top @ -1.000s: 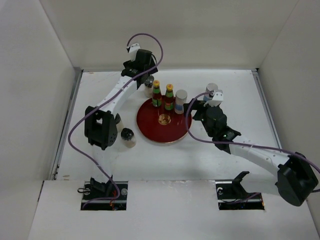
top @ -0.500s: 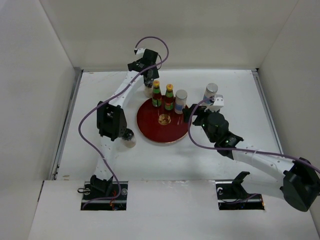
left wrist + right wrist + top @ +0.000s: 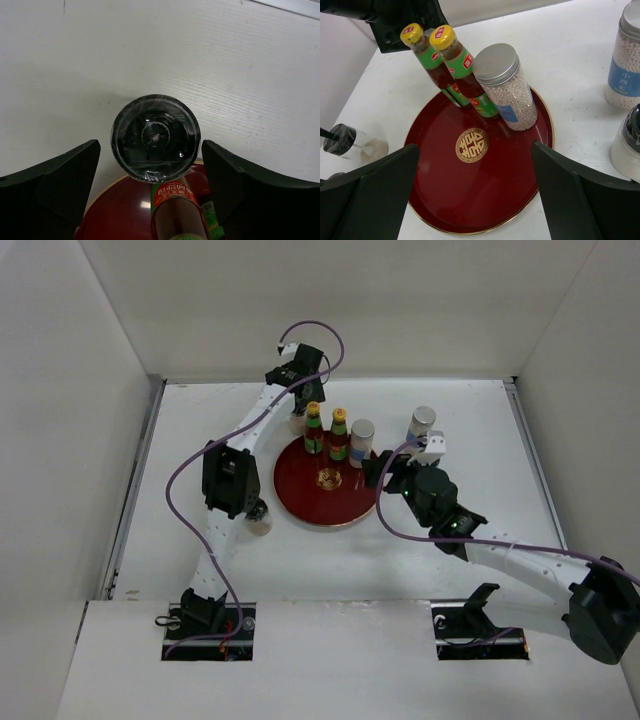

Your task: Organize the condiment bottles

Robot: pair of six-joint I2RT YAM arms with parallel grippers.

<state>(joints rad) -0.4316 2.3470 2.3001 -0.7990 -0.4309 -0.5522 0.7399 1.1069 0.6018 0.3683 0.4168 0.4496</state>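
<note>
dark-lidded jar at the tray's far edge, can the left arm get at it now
Probably yes: the left tool hangs open right over the jar, a finger on either side. The sauce bottle beside it stands close, though.

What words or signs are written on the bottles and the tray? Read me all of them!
"小西米", as best it reads: on the blue label of the shaker beside the tray.
Gold emblem: a curly sign with no readable word, in the middle of the red tray.
Red marks on the yellow caps and the labels of the sauce bottles: too blurred to read.
</note>
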